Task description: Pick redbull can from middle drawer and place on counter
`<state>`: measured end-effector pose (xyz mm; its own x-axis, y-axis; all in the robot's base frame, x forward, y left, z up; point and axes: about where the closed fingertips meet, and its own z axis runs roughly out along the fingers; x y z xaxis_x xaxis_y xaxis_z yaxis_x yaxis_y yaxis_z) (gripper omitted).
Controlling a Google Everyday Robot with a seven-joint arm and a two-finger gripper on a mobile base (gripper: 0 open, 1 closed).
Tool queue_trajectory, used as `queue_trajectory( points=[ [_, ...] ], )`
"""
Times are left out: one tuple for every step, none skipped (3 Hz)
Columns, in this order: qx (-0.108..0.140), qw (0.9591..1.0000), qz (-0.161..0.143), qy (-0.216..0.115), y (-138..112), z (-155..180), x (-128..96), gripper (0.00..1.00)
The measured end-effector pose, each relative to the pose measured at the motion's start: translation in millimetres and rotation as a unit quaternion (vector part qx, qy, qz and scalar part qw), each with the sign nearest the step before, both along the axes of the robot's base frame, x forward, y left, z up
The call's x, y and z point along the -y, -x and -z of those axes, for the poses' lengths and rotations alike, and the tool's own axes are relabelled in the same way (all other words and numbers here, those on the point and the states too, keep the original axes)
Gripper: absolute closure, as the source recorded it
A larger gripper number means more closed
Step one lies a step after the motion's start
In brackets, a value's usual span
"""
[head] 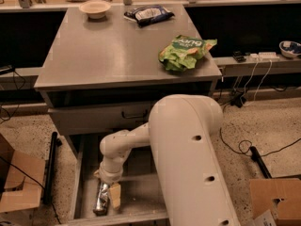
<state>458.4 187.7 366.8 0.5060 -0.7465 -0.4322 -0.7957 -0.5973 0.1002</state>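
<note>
The redbull can (100, 198) lies on its side on the floor of the open middle drawer (89, 173), near the front left. My gripper (107, 194) hangs from the white arm at a slant down into the drawer, right over the can. One pale finger (115, 195) stands on the can's right side; the other finger's tip shows at the gripper's left. The can rests on the drawer floor. The counter (108, 51) is the broad grey top above the drawer.
A green snack bag (184, 52) lies at the counter's right edge, a dark blue-and-white snack bag (148, 14) and a small bowl (95, 7) at its back. A closed drawer front with a bar handle (134, 114) sits above the open drawer. Cardboard boxes (19, 182) stand on the floor.
</note>
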Motion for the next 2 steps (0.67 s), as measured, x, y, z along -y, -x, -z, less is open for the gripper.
queue_trajectory(
  points=[
    [-0.006, 0.9999, 0.006, -0.006, 6.7, 12.6, -10.1, 0.18],
    [-0.013, 0.9999, 0.007, -0.009, 11.4, 19.8, -17.1, 0.41]
  ],
)
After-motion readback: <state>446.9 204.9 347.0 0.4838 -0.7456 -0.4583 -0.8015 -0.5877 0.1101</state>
